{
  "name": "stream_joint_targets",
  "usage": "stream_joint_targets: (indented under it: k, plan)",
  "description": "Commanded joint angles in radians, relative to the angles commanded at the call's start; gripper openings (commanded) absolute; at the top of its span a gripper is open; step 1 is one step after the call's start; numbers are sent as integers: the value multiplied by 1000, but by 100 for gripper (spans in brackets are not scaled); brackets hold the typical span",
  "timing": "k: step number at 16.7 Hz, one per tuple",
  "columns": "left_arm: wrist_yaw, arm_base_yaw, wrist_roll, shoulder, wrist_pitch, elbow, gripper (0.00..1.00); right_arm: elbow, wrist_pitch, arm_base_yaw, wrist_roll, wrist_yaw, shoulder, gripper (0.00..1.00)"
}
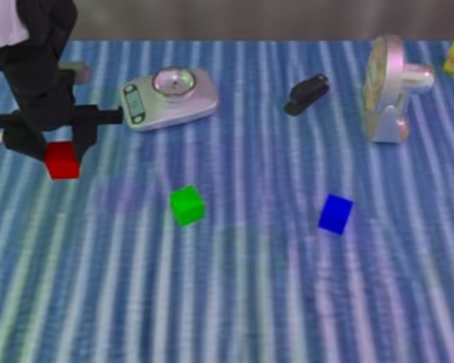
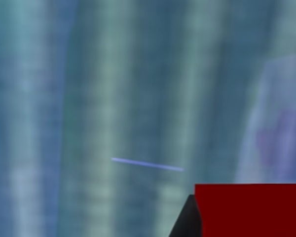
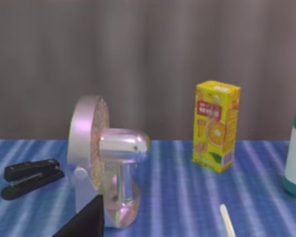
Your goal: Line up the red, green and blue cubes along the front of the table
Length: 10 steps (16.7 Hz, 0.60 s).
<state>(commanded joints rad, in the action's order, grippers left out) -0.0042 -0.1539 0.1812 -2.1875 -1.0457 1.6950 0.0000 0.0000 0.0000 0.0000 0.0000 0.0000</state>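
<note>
None of the three cubes can yet be judged to stand in its final place, and no row has been formed along the front of the table [image 1: 234,318], the wide surface of blue and pale wavy stripes.

The small matte bright red cube [image 1: 62,160] is seen just in front of and to the left of the silver kitchen scale [image 1: 170,97], directly under the black left gripper [image 1: 60,147]. In the left wrist view the red cube [image 2: 250,210] fills a corner of the frame with a dark finger [image 2: 187,222] against its side, and striped table lies beyond it. The gripper appears to be closed on the cube, though whether the cube rests on the table or is lifted cannot be told.

The small bright green cube [image 1: 188,205] lies in front of the scale, well apart from it, ungrasped. The small deep blue cube [image 1: 335,213] lies in front of and far to the right of the scale, also untouched and slightly turned.

The right arm is not seen from above; its wrist camera faces a pale pink desk fan [image 3: 106,163], a black stapler [image 3: 30,177] and a yellow juice carton [image 3: 216,126], and the state of its fingers cannot be told.

By this judgement, the first cube is only now being handled; all three placements remain.
</note>
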Motion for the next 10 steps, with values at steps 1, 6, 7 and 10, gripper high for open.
stream_joint_targets:
  k: [1, 6, 7, 10]
  plan:
    - [0, -13, 12, 10, 2, -11, 0, 0, 0, 0, 0, 0, 0, 100]
    - [-7, -203, 195, 146, 29, -180, 0, 0, 0, 0, 0, 0, 0, 100]
    - [-8, -257, 244, 184, 36, -227, 0, 0, 0, 0, 0, 0, 0, 100]
    - [-12, -426, 397, 299, 59, -376, 0, 0, 0, 0, 0, 0, 0, 100]
